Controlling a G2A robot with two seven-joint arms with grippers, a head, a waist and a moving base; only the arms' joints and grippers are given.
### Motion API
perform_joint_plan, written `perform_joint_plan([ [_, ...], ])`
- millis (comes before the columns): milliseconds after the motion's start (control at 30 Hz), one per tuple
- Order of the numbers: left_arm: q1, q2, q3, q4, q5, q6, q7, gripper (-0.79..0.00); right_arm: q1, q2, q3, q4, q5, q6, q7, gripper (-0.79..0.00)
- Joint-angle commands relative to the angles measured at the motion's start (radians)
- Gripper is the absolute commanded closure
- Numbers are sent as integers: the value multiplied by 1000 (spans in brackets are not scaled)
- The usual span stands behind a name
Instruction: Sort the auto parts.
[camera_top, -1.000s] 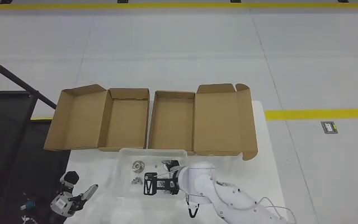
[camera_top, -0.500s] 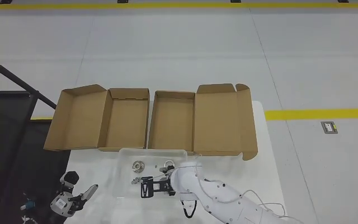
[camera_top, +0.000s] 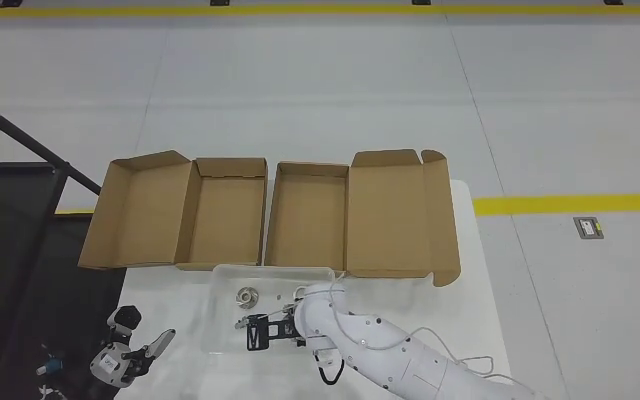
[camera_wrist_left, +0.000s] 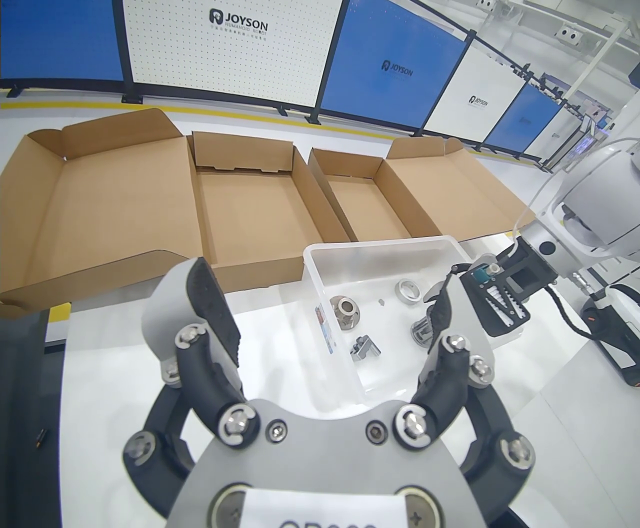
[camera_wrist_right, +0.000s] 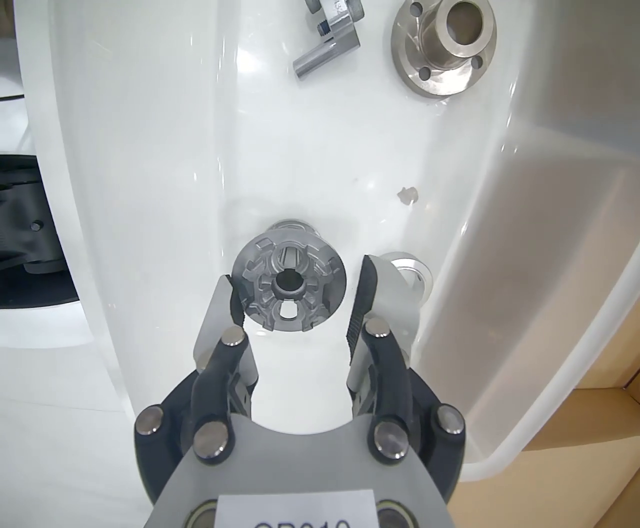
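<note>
A clear plastic bin (camera_top: 270, 267) holds the metal parts. My right gripper (camera_wrist_right: 297, 277) is down inside it, open, its fingers straddling a grey spoked hub (camera_wrist_right: 290, 290) that stands on end on the bin floor. A silver ring (camera_wrist_right: 407, 267) lies just behind one finger. Farther along the bin are a flanged bushing (camera_wrist_right: 445, 45) and a small clamp bracket (camera_wrist_right: 327, 50). My left gripper (camera_wrist_left: 320, 285) hangs open and empty off the bin's left end, high at the table's left edge (camera_top: 145, 340). From there the right gripper (camera_wrist_left: 492, 305) shows over the bin (camera_wrist_left: 380, 250).
Two open cardboard boxes stand behind the bin with lids folded outward, the left box (camera_top: 225, 215) and the right box (camera_top: 308, 215). Both look bare inside. White tabletop (camera_top: 470, 300) lies to the right of the bin. A black frame stands left of the table.
The right arm has slid its gripper a little to the left along the bin, bringing the fingers around the hub. The left arm has not moved.
</note>
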Motion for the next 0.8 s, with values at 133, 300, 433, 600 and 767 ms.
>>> perform_joint_plan([
  [133,0,0,0,0,0,0,0,-785,10,-19,-4,41,5,-19,-36,-111],
  [300,0,0,0,0,0,0,0,-785,8,-24,5,38,1,-21,-26,0],
  [433,0,0,0,0,0,0,0,-785,1,-18,22,7,-14,-26,-31,0],
  [600,0,0,0,0,0,0,0,-785,-25,3,59,-75,-40,-38,-16,0],
  [767,0,0,0,0,0,0,0,-785,-78,40,125,-224,-73,-57,-22,0],
])
